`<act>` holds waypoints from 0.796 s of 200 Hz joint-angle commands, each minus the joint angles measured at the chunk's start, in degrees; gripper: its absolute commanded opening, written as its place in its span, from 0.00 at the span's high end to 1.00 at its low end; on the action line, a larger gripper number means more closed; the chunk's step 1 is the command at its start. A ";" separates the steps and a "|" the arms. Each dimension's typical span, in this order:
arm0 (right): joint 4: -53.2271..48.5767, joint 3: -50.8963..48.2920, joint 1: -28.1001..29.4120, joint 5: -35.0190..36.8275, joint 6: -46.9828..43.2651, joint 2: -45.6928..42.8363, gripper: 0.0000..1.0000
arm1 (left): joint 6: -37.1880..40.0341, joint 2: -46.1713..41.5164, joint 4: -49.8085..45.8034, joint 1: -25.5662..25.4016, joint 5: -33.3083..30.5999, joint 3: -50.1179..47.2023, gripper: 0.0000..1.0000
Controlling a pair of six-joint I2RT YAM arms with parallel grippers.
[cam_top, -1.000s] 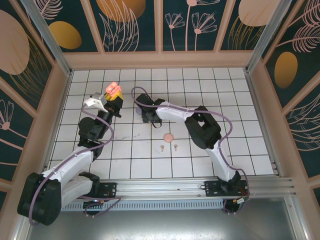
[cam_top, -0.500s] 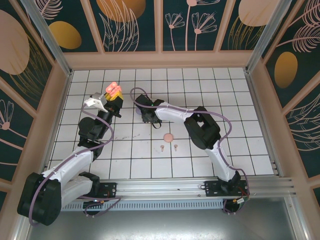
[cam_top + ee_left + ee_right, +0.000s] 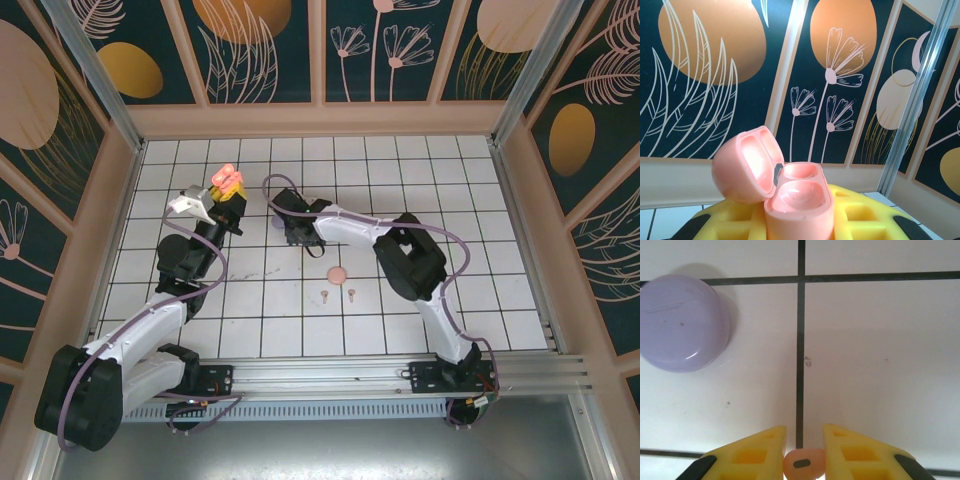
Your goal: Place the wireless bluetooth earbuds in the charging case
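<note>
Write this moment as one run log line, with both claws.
left claw: holds open coral case, wells empty | right claw: grips coral earbud | lilac case: closed | insertion: not yet done

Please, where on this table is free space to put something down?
Bare: the tiles between the right arm and the right wall. Crowded: the middle, around the lilac case, the pale pink case and two earbuds.

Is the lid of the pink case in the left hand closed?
No, the coral-pink case stands open, its lid swung back.

Lilac case [image 3: 682, 322] stands beside open tiled floor [image 3: 880, 365].
</note>
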 commanded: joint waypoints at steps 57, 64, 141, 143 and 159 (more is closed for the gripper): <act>9.08 -7.86 -2.90 2.12 -0.25 -20.47 0.78 | 0.79 -0.70 0.99 -0.07 3.66 0.83 1.00; 9.71 -8.17 -3.15 1.96 -0.55 -21.89 0.78 | 0.87 -0.60 1.09 -0.07 4.01 0.69 1.00; 20.70 -11.13 -5.12 -4.39 -6.12 -36.12 0.76 | 5.39 2.51 7.71 -1.44 10.94 -3.05 1.00; 21.05 -11.19 -5.13 -4.60 -6.25 -36.42 0.76 | 5.72 2.66 7.70 -1.60 11.17 -3.01 1.00; 23.67 -11.93 -5.11 -6.47 -7.30 -38.88 0.76 | 8.27 3.72 7.97 -2.89 12.85 -2.89 1.00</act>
